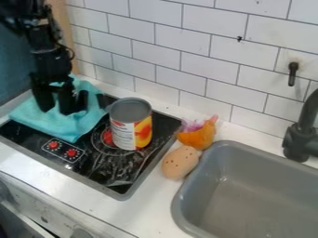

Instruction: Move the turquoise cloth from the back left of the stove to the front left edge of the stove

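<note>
The black gripper [56, 109] hangs at the upper left, low over a teal cloth [71, 124], its two fingers apart. Whether the fingertips touch the cloth I cannot tell. Rumpled, the cloth lies across the back left part of the black stove top [112, 172] and past its edge. An opened can [131, 125] with a fruit label stands upright on the stove, right of the gripper and apart from it.
Right of the stove, an orange and purple toy [199, 135] lies on the counter [152, 211], with a tan, potato-like object [181, 162] in front. Further right are a grey sink [248, 200] and a black faucet [301, 135]. A tiled wall [205, 51] runs behind.
</note>
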Motion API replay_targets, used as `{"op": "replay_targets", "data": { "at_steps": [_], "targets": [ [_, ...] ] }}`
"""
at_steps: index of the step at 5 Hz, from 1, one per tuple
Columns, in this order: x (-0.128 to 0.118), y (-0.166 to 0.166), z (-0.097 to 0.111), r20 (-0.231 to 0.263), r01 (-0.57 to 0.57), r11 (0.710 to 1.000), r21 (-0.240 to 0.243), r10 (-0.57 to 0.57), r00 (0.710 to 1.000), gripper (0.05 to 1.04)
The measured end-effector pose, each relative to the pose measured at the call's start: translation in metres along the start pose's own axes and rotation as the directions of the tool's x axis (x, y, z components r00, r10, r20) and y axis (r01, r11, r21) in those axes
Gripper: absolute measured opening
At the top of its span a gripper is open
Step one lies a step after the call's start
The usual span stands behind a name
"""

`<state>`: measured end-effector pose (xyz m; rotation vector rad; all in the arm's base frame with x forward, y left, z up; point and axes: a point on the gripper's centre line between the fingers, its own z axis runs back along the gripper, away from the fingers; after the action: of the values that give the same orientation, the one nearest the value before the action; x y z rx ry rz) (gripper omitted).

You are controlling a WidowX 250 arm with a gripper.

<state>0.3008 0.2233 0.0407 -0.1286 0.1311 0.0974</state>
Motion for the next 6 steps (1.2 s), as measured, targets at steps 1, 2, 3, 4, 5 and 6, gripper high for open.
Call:
{"op": "replay_targets", "data": {
  "at_steps": [1, 2, 3, 4, 5, 6],
  "targets": [
    [-0.037, 0.007, -0.005, -0.064, -0.018, 1.0, -0.007, 0.017, 0.998, 1.0],
    [-0.081, 0.008, -0.012, -0.119, -0.046, 0.998, 0.044, 0.051, 0.992, 1.0],
    [-0.121, 0.004, -0.019, -0.177, -0.066, 0.994, 0.087, 0.081, 0.981, 1.0],
    [-0.128, -0.002, -0.005, -0.126, -0.077, 0.992, 0.095, 0.089, 0.988, 1.0],
    [-0.114, -0.011, 0.017, -0.03, -0.068, 0.996, 0.053, 0.07, 0.997, 1.0],
    [-0.092, -0.021, 0.066, 0.123, -0.019, 0.999, 0.05, 0.013, 0.992, 1.0]
  ]
}}
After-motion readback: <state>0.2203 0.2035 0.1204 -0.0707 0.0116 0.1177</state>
